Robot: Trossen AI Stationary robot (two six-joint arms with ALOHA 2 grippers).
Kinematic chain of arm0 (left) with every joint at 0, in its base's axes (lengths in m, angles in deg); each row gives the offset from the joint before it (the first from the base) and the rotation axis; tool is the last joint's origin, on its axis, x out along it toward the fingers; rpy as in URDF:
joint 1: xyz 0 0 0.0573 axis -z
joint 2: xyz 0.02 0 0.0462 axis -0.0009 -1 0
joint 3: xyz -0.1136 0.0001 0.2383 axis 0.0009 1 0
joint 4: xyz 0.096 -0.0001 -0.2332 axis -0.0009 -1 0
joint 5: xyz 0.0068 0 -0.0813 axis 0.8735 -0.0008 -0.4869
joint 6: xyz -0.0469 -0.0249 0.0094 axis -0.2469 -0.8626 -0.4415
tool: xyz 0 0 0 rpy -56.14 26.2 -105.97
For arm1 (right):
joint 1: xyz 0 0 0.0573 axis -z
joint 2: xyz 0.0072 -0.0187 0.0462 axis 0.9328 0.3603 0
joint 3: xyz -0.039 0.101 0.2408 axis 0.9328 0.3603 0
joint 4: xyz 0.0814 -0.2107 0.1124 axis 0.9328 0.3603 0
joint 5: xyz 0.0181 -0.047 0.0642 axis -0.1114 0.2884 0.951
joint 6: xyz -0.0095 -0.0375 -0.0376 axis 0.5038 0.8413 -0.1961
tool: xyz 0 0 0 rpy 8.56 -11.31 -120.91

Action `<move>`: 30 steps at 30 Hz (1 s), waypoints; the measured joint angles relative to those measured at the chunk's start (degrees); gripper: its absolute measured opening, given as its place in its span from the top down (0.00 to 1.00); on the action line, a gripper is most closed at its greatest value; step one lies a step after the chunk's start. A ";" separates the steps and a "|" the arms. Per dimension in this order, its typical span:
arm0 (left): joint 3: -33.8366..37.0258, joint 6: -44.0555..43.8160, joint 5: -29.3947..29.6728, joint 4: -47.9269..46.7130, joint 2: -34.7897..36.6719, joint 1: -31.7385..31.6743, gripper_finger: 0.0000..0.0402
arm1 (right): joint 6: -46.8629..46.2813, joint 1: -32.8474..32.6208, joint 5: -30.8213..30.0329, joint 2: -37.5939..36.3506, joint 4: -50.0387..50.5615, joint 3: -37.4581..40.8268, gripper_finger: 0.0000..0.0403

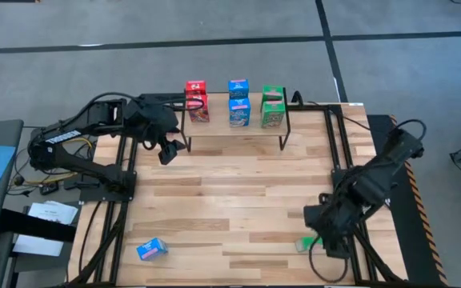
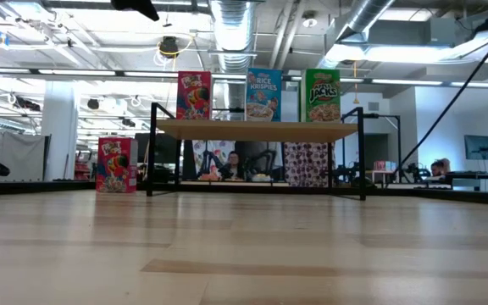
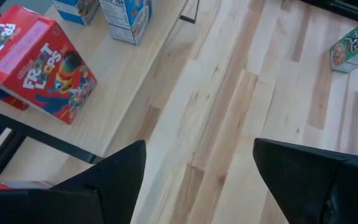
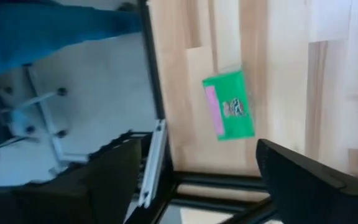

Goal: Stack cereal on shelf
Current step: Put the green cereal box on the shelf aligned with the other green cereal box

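Note:
The shelf (image 1: 230,136) stands at the table's far middle. Upright on its board are red (image 1: 198,102), blue (image 1: 239,102) and green (image 1: 272,107) cereal boxes, also seen in the low view as red (image 2: 194,95), blue (image 2: 263,94) and green (image 2: 322,95). Another red box (image 2: 115,165) stands on the table by the shelf's left end. A green box (image 4: 229,106) lies flat near the table's right front, and a blue box (image 1: 152,250) lies at the left front. My left gripper (image 1: 166,154) hangs open off the shelf's left front corner. My right gripper (image 1: 320,228) is open above the lying green box.
Black frame rails (image 1: 338,152) run along the table's left and right sides. The table's edge and a black rail (image 4: 157,99) lie close beside the lying green box. Bare wood spreads in front of the shelf (image 1: 238,192).

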 joint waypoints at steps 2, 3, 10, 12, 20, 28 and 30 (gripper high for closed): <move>0.00 -0.08 0.00 0.00 0.00 0.23 0.29 | -0.12 -1.01 -1.14 1.75 -0.93 0.01 0.11; 0.00 -0.11 0.00 0.00 0.00 0.33 0.29 | 0.11 -1.36 -1.13 2.57 -1.06 -0.03 0.10; 0.00 -0.11 0.00 -0.02 0.00 0.69 0.29 | 4.19 -3.14 0.11 9.48 -0.89 -0.03 0.10; 0.00 -0.08 0.00 -0.02 0.00 0.67 0.29 | 4.36 -3.09 0.54 11.40 -0.59 -0.03 0.10; 0.00 0.05 -0.02 -0.04 0.00 0.67 0.29 | 4.33 -2.94 0.52 16.43 4.40 -0.01 0.10; 0.00 0.07 -0.02 -0.07 0.00 0.67 0.29 | 7.37 -2.50 -1.56 19.83 5.05 -0.01 0.10; 0.00 0.07 -0.02 -0.07 0.00 0.67 0.29 | 8.42 -2.22 -2.04 20.42 5.24 0.06 0.10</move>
